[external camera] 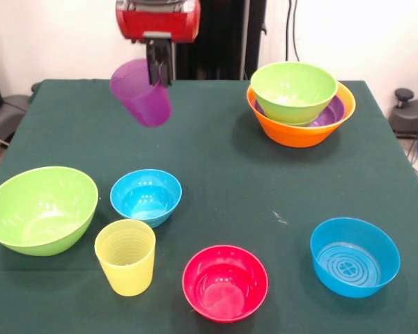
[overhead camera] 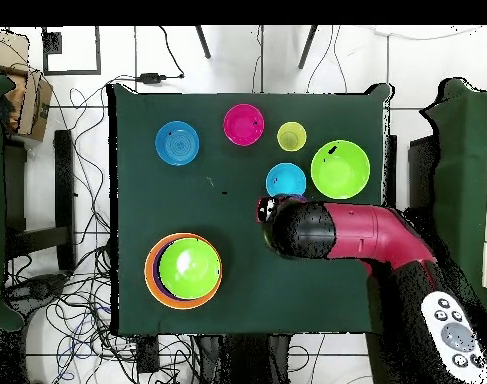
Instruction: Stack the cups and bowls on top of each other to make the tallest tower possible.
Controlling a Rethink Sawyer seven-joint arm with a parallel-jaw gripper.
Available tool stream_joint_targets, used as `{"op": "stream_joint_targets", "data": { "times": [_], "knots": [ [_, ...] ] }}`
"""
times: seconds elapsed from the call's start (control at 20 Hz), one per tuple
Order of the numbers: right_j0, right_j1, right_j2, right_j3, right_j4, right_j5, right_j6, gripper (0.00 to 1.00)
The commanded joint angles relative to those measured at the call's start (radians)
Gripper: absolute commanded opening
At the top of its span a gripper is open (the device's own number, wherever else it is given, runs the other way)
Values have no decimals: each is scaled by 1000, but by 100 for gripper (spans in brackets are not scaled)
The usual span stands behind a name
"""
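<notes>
My gripper (external camera: 160,75) hangs above the middle of the table, shut on the rim of the translucent purple cup (external camera: 141,92). The cup is in the air, tilted, with its mouth toward the upper left. The tower (external camera: 301,104) stands at the far right: a large orange bowl (external camera: 292,132) as base, a shallow purple bowl (external camera: 334,111) in it, and a lime green bowl (external camera: 292,90) on top. The ribbed pale yellow cup (external camera: 125,256) stands upright near the front left. In the overhead view the arm (overhead camera: 337,235) covers the held cup, and the tower (overhead camera: 184,270) sits to its left.
Loose bowls stand open side up on the green cloth: a large lime green bowl (external camera: 40,209) at the left, a small blue bowl (external camera: 145,196) beside it, a pink-red bowl (external camera: 225,282) at the front, and a blue bowl (external camera: 354,256) at the front right.
</notes>
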Motion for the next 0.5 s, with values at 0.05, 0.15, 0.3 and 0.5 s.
{"op": "stream_joint_targets", "data": {
  "times": [0.05,0.15,0.3,0.5],
  "knots": [
    [103,-155,-30,45,84,215,100,0],
    [135,-189,-45,48,103,250,128,0],
    [186,-215,-74,45,119,278,175,0],
    [256,-220,-113,54,132,262,240,0]
  ]
}}
